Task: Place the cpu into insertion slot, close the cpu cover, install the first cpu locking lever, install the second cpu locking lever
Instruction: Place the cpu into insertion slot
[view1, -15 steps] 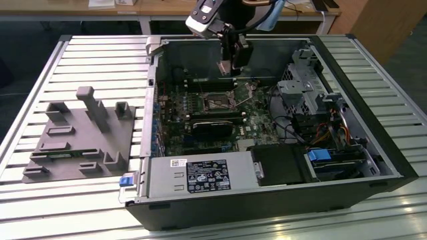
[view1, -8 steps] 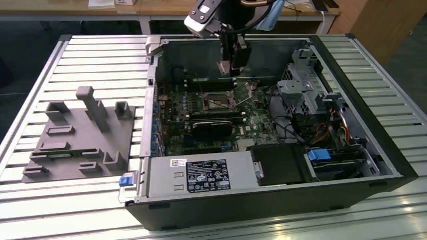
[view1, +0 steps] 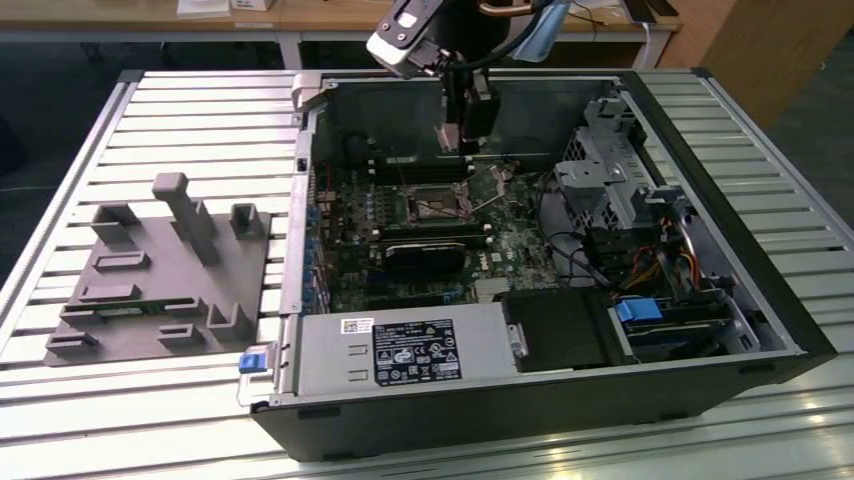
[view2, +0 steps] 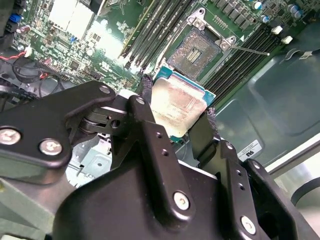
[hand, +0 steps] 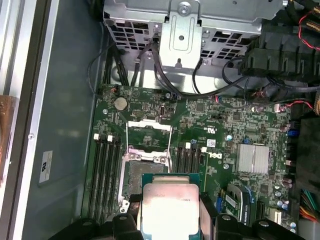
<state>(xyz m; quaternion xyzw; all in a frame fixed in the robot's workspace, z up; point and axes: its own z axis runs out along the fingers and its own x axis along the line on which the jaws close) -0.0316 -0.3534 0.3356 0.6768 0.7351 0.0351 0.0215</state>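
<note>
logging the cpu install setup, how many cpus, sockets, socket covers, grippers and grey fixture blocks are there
cpu: 1
insertion slot: 1
cpu cover: 1
gripper: 1
grey fixture block: 1
total: 5

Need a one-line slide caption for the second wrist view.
Gripper clamps the cpu by two opposite edges, held clear of the empty, uncovered insertion slot.
</note>
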